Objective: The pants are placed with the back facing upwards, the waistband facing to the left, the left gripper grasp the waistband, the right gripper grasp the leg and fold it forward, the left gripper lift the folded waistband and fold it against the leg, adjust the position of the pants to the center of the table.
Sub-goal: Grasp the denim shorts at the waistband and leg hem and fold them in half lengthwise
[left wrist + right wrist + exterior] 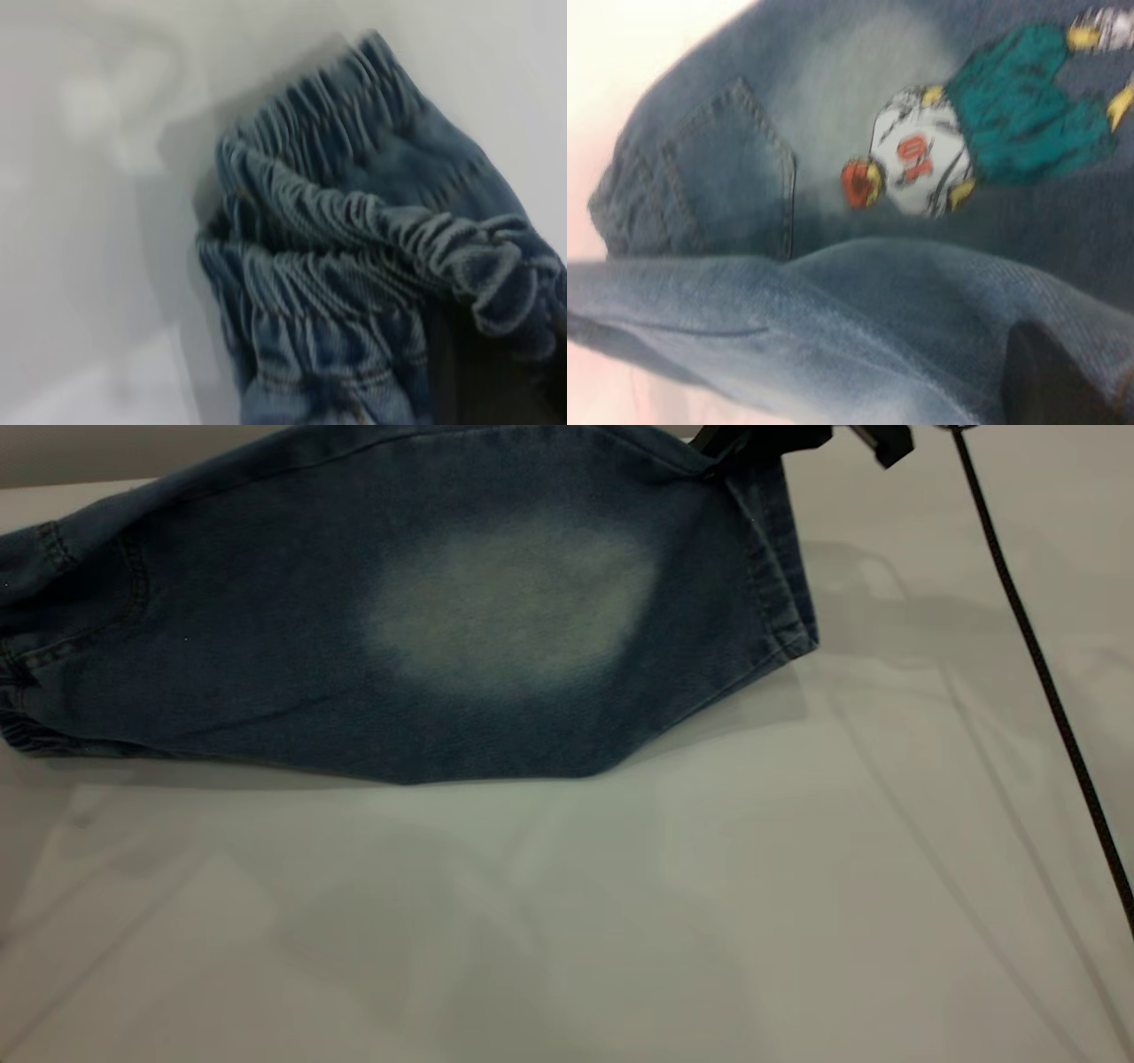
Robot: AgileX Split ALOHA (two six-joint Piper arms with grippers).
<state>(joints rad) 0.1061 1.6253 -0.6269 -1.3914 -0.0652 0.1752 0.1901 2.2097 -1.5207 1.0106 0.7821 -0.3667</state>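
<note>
White table (620, 921) under pants (496, 620) held by right gripper (722, 452).

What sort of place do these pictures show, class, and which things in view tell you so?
Probably a robot test bench, not a home: a bare white table, one pair of denim pants lifted at the leg by the right gripper, and a black cable hanging across the view.

Blue denim pants (425, 629) with a pale faded oval on the leg (514, 602) lie across the far part of the white table (620, 921). The gathered elastic waistband (354, 257) is bunched at the left end. The hem end (780, 576) is lifted off the table. A back pocket (726, 177) and a printed cartoon figure (966, 133) show underneath.
</note>
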